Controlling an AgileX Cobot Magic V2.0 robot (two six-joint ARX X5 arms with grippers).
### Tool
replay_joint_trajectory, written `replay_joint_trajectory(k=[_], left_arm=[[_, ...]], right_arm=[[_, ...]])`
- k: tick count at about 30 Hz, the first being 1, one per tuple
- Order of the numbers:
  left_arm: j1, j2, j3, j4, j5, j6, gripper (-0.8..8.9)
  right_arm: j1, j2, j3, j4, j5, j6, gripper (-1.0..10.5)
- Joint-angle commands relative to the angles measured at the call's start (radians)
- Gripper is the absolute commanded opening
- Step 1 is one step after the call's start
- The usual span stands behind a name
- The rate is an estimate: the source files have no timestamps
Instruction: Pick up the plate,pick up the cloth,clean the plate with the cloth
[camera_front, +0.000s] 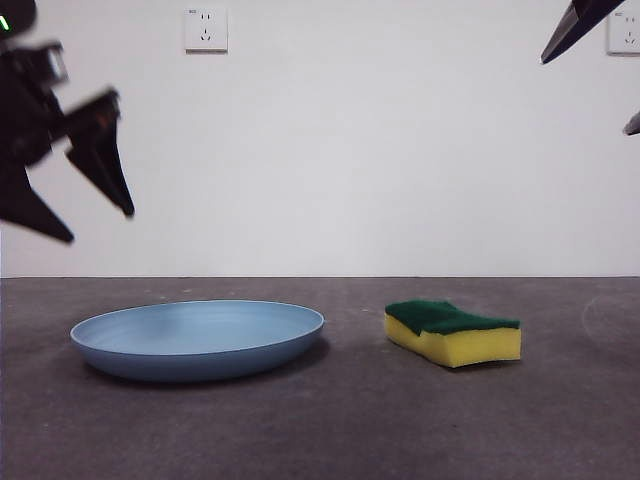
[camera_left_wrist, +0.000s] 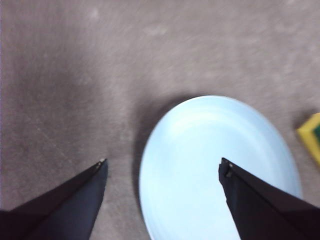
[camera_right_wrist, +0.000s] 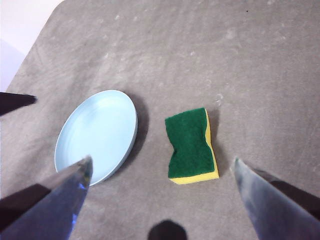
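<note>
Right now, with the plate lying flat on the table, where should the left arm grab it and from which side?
Grip the raised rim of the plate, at the edge nearest the left pincer, coming down from above. The plate lies flat and is far wider than the open jaws, so only its thin rim fits between them: one jaw inside, one outside.

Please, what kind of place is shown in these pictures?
Probably an indoor robot test bench rather than a real kitchen: a bare grey table, a plain white wall with a socket, and only a plate and a sponge laid out.
</note>
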Motion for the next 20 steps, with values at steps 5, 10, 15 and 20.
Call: replay_joint_trajectory(k=[5, 10, 15, 20], left_arm=[[-0.024, 0.147, -0.004, -0.007, -0.004, 0.024, 3.72], [-0.057, 0.209, -0.004, -0.005, -0.044, 0.031, 3.72], [-0.085, 0.238, -0.004, -0.004, -0.071, 0.044, 3.72], [-0.103, 0.241, -0.004, -0.008, -0.116, 0.062, 0.83]], right_arm=[[0.001, -0.002, 0.005, 0.003, 0.0, -0.008, 4.7], [0.001, -0.002, 0.005, 0.003, 0.0, -0.008, 4.7], [0.001, -0.002, 0.005, 0.002, 0.0, -0.008, 4.7], [0.001, -0.002, 0.005, 0.002, -0.001, -0.008, 4.7]])
